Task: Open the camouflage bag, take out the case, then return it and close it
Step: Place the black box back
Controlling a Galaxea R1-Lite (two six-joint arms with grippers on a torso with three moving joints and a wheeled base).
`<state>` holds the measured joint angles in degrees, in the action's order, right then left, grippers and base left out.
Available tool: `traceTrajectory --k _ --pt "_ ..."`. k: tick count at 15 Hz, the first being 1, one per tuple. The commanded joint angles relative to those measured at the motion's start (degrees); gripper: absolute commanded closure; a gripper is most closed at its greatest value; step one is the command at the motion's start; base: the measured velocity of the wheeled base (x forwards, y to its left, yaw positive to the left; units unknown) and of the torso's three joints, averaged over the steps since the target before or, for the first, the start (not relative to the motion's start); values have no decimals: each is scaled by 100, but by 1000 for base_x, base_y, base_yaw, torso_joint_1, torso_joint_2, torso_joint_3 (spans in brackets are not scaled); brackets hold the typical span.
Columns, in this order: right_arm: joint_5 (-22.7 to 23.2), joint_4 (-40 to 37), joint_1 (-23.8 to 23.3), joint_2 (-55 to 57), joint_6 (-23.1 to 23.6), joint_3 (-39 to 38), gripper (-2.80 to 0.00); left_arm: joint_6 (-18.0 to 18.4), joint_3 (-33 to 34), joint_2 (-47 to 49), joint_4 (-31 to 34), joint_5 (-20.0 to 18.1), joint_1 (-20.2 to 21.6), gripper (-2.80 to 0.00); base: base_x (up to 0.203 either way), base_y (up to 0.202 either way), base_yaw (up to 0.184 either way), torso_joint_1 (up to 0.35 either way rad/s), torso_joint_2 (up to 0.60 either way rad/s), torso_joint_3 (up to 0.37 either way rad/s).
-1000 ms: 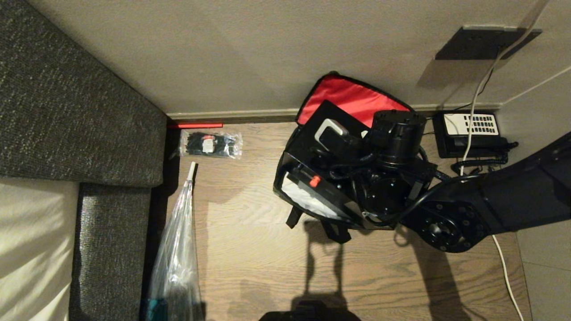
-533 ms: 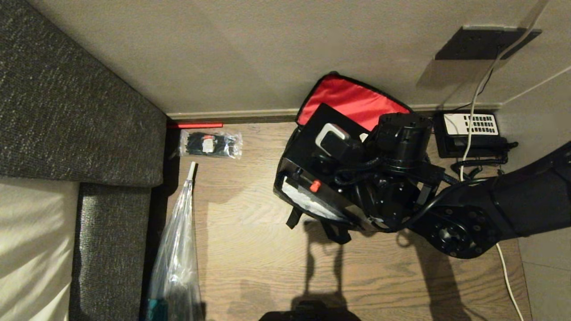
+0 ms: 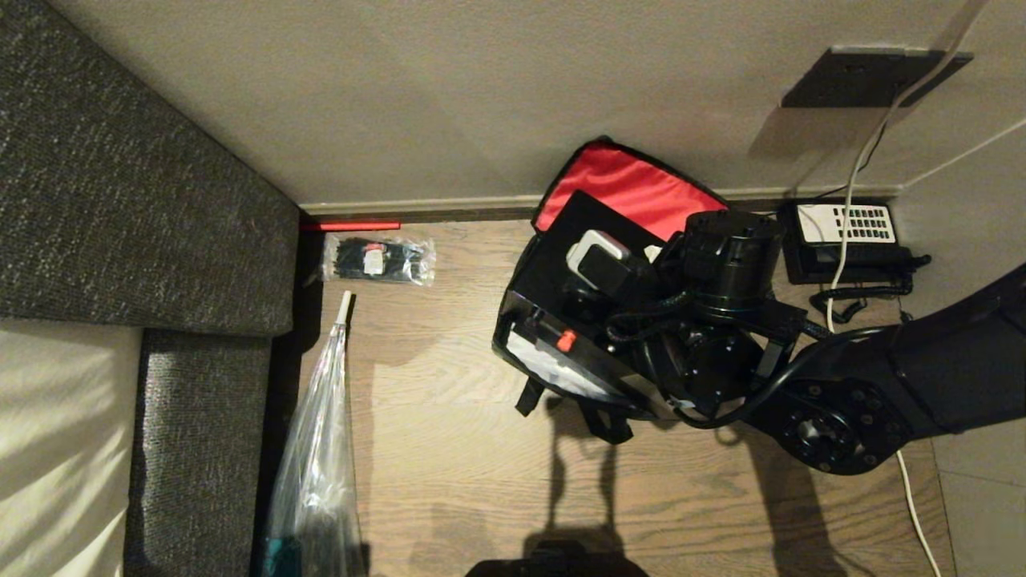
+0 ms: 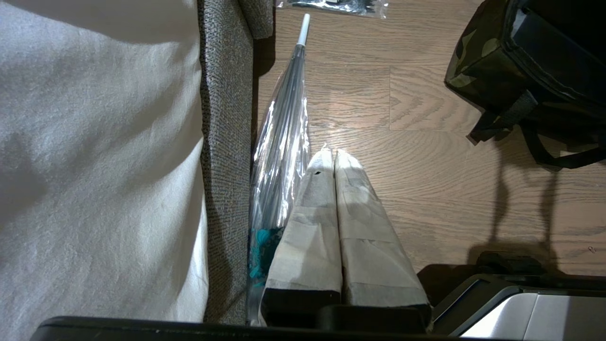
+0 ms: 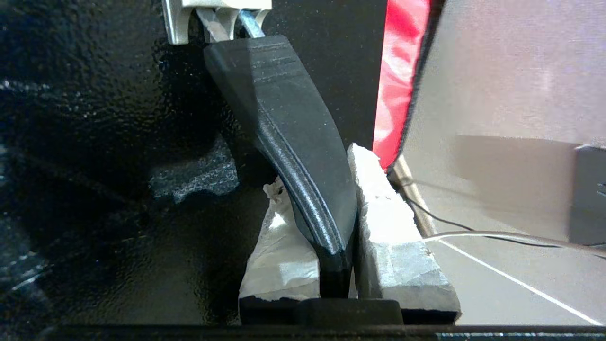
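The camouflage bag point(image 3: 510, 343) stands open on the floor by the wall, its red lid lining point(image 3: 633, 186) leaning back. The black speckled case point(image 3: 553, 256) sits tilted in the bag's mouth, its red latch point(image 3: 567, 340) on the near edge. My right gripper point(image 5: 319, 168) is shut on the case's black strap handle point(image 5: 284, 109), which runs between both taped fingers. The case's glittery face point(image 5: 94, 142) lies right beside them. In the head view the right wrist point(image 3: 721, 320) hides the fingers. My left gripper point(image 4: 334, 152) hangs parked and shut over the floor, holding nothing.
A black telephone point(image 3: 846, 232) with a white cable point(image 3: 854, 172) sits right of the bag. A packet of cable ties point(image 3: 377, 259) lies by the wall. A wrapped umbrella point(image 3: 317, 449) leans along the grey sofa point(image 3: 120, 200). Bare wood floor lies in front of the bag.
My right arm has swung a little to the right and nearer. The case in its grip has shifted slightly with it, its latch edge lower. The left arm has not moved.
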<state>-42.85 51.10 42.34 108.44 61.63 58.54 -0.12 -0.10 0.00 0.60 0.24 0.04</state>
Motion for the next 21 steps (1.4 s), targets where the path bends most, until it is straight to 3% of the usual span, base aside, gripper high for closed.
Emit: traceTrajectory --k 1,21 --pt "-12 37 3 20 23 2 0 -5 1 -18 2 2 1 0 0 0 0 0 0 0" --pt "354 73 -89 280 10 68 0 -5 1 -18 2 2 -3 0 0 0 0 0 0 0"
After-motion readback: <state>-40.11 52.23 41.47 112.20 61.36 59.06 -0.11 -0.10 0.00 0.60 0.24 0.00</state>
